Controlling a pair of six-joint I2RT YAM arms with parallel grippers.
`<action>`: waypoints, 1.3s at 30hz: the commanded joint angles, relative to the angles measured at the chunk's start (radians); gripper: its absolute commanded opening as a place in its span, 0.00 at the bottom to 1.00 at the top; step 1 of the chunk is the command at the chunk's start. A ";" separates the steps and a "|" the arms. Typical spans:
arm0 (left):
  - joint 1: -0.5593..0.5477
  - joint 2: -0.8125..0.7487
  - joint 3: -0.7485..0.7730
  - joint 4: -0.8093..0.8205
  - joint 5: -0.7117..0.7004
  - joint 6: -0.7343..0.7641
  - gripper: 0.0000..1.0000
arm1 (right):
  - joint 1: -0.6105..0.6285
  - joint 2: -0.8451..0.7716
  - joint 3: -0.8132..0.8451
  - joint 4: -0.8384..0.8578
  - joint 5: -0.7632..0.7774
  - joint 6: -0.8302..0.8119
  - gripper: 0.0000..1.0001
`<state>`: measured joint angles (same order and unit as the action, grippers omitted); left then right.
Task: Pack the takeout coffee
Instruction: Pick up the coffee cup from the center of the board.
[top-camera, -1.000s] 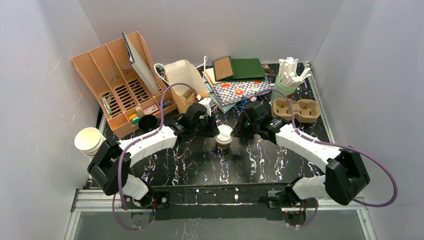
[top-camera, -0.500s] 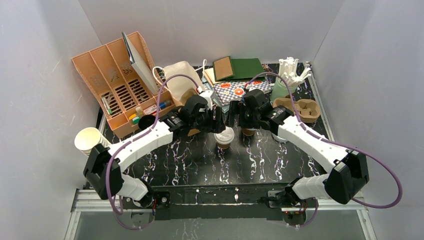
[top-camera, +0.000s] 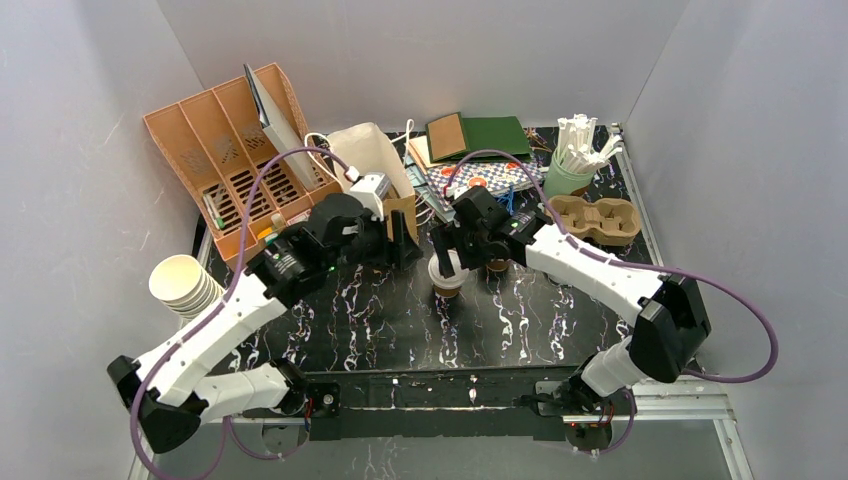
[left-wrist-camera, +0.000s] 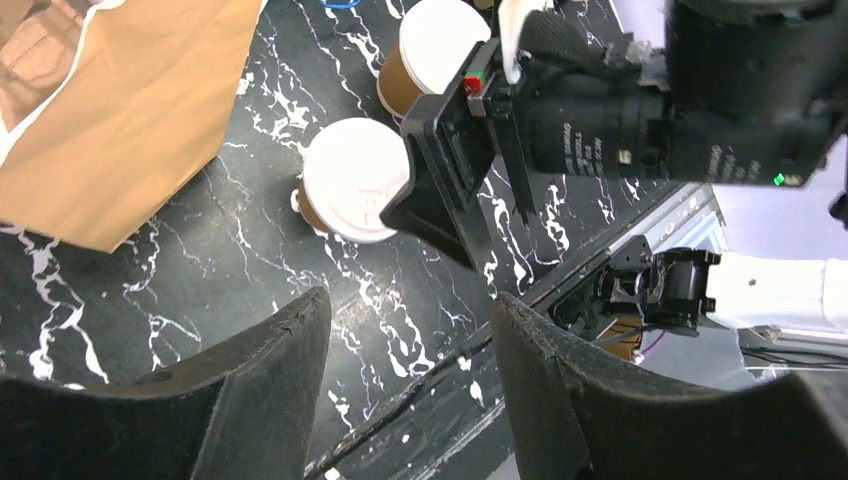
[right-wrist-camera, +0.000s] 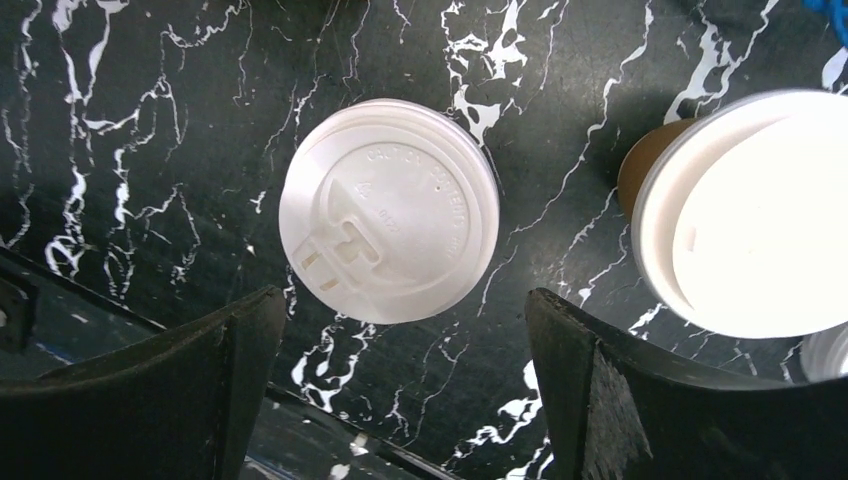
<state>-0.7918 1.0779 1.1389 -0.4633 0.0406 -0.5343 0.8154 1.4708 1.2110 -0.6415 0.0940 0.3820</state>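
A tan paper coffee cup (right-wrist-camera: 390, 210), capped with a white moulded plastic lid (right-wrist-camera: 420, 170) on which a sip tab and raised lettering can be made out, is seen upright near the middle of the glossy black, white-veined surface (right-wrist-camera: 150, 120). The right hand (right-wrist-camera: 403, 300) is held spread wide directly above it, jaws standing either side of the lid without touching, apparently so that a grasp can be made. A second lidded cup (right-wrist-camera: 740, 215) is stood just beside. The left hand (left-wrist-camera: 410, 305) is held half open and empty near the creased brown paper bag (left-wrist-camera: 120, 110), judged the likely packing place, though a moulded pulp carrier (top-camera: 590, 218) is also within reach.
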 joint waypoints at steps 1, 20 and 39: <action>-0.002 -0.077 0.039 -0.151 -0.015 0.006 0.58 | 0.004 0.009 0.072 -0.003 -0.008 -0.169 0.98; -0.001 -0.150 0.082 -0.290 -0.121 0.024 0.58 | 0.006 0.200 0.226 -0.103 -0.071 -0.226 0.98; -0.003 -0.139 0.059 -0.281 -0.120 0.027 0.57 | 0.042 0.234 0.220 -0.119 -0.035 -0.224 0.85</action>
<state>-0.7918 0.9466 1.1999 -0.7414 -0.0799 -0.5163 0.8467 1.6928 1.3937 -0.7467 0.0555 0.1680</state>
